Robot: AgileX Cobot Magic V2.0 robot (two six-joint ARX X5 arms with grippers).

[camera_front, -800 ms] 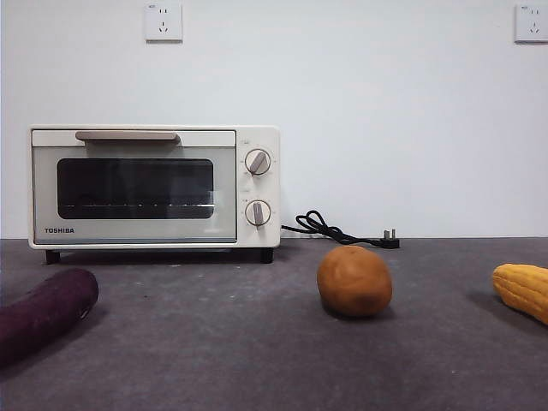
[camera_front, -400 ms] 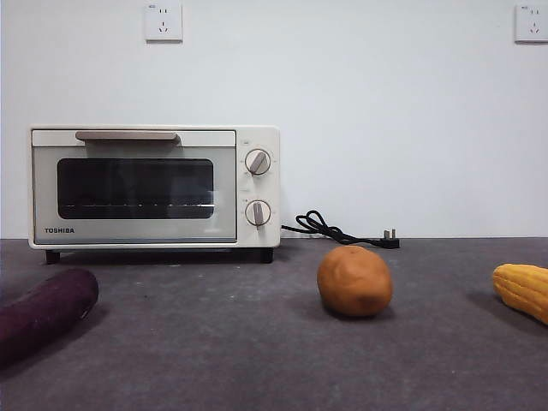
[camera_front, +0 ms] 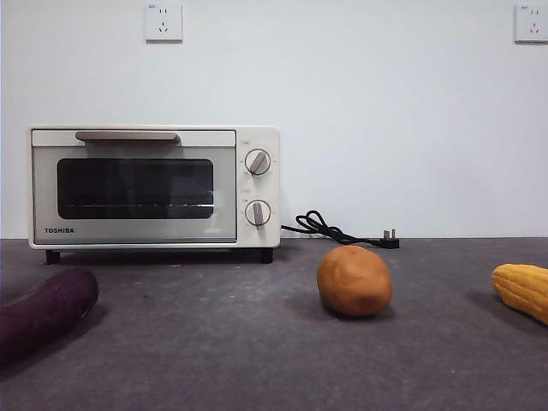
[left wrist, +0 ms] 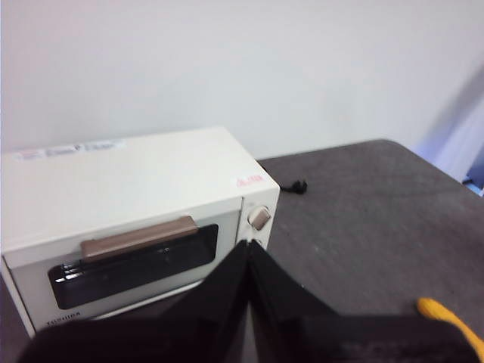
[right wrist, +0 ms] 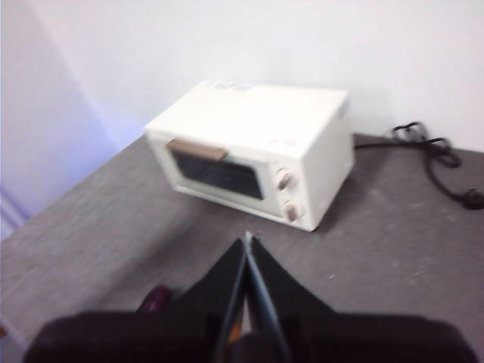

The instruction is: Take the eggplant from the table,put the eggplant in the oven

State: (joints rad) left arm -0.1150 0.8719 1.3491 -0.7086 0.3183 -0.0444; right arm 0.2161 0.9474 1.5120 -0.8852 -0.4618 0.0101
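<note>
Three veg lie on the table [camera_front: 257, 342] in the front view: the eggplant [camera_front: 44, 312] at the near left edge, partly cut off by the frame, a round potato [camera_front: 354, 280] near centre, and a corn cob [camera_front: 522, 291] at the far right edge. The oven [camera_front: 154, 187] stands behind the eggplant vs. the wall, door shut, w/ its black cord and plug [camera_front: 342, 231] trailing beside it on the potato side. No arm shows here.

Left wrist view: left gripper [left wrist: 248, 261] hangs high above the table, jaws pressed together, holding nothing. Oven [left wrist: 136, 219] sits below, door closed; a bit of corn cob [left wrist: 452, 325] peeks past the jaws.

Right wrist view: right gripper [right wrist: 247, 253] also up high, jaws closed tight, empty. Oven [right wrist: 253, 151] lies beyond it, cord [right wrist: 435, 162] off to its knob side. A sliver of dark purple eggplant [right wrist: 155, 299] shows beside the jaw base.
</note>
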